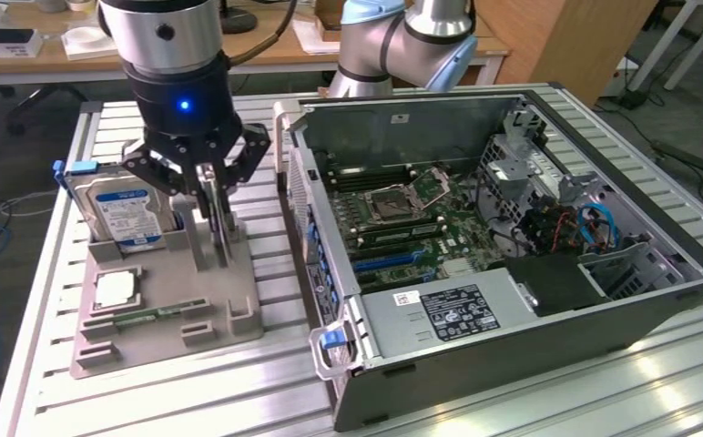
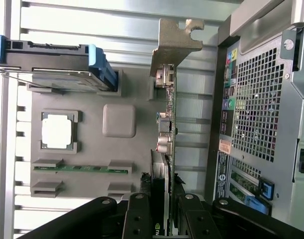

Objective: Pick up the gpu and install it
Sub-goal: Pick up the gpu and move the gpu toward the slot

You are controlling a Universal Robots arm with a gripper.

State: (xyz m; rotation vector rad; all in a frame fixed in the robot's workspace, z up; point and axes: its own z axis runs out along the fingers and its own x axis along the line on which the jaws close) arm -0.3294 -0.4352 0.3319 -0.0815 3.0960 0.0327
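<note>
Clamping the claw [image 1: 209, 187] on the upright gpu [image 2: 169, 124], apparently seated in the grey holder [image 1: 224, 314]; grasp made, lift and install into the open case [image 1: 473, 382] not done.

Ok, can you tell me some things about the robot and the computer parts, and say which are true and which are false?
1. The gpu stands on its edge in the gray holder. True.
2. The hard drive lies flat inside the computer case. False: it stands upright in the gray holder, outside the case.
3. The gripper hangs right at the gpu. True.
4. The computer case is closed up. False: its side is open and the motherboard shows.
</note>
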